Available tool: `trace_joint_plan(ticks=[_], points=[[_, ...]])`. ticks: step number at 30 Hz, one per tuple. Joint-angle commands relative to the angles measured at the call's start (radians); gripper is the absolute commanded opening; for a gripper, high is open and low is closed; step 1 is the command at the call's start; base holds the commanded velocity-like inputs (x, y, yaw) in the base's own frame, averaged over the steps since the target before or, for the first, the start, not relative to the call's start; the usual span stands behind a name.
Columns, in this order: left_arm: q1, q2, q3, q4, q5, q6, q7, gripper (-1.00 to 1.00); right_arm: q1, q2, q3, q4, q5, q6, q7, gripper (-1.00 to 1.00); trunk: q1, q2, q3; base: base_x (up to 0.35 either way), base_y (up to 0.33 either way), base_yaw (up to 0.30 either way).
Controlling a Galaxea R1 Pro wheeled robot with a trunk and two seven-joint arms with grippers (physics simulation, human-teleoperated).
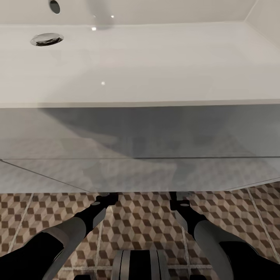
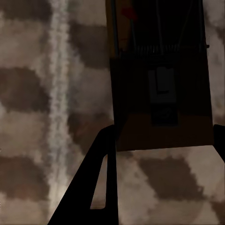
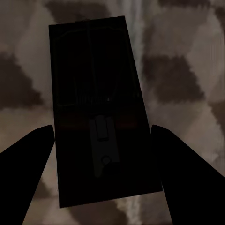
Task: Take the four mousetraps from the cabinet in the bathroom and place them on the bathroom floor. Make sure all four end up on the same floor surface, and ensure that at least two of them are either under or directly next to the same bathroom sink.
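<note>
Head view: both arms reach under the sink's (image 1: 140, 70) front edge. My left hand (image 2: 159, 173) and right hand (image 3: 101, 178) hold a mousetrap (image 2: 161, 89) and a second mousetrap (image 3: 96, 117) between their fingers above the floor (image 1: 136, 221). Risk: careless withdrawal could bump either trap.

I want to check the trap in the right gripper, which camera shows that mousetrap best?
The right wrist view: the mousetrap shows whole, gripped between the fingers, over floor tiles. The left wrist view shows a different trap; the head view has the sink in front.
</note>
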Motion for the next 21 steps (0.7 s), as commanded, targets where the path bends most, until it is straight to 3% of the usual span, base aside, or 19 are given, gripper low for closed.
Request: trace_joint_plan(ticks=[1,5,21], points=[[-0.001,-0.001,-0.009,0.0,0.006,-0.003,0.007,-1.0,0.0,0.0,-0.002,-0.002,0.004,0.007,-0.003,-1.0,0.0,0.0,-0.004,0.0,0.0,0.0],[-0.001,-0.002,-0.009,0.0,0.007,-0.003,0.011,-1.0,0.0,0.0,-0.002,-0.002,0.004,0.007,-0.003,-1.0,0.002,-0.001,-0.02,0.0,0.0,0.0],[-0.001,-0.002,-0.009,-0.002,0.006,-0.003,0.015,-1.0,0.0,0.0,-0.002,-0.003,0.005,0.007,-0.003,-1.0,0.002,-0.001,-0.02,0.0,0.0,0.0]])
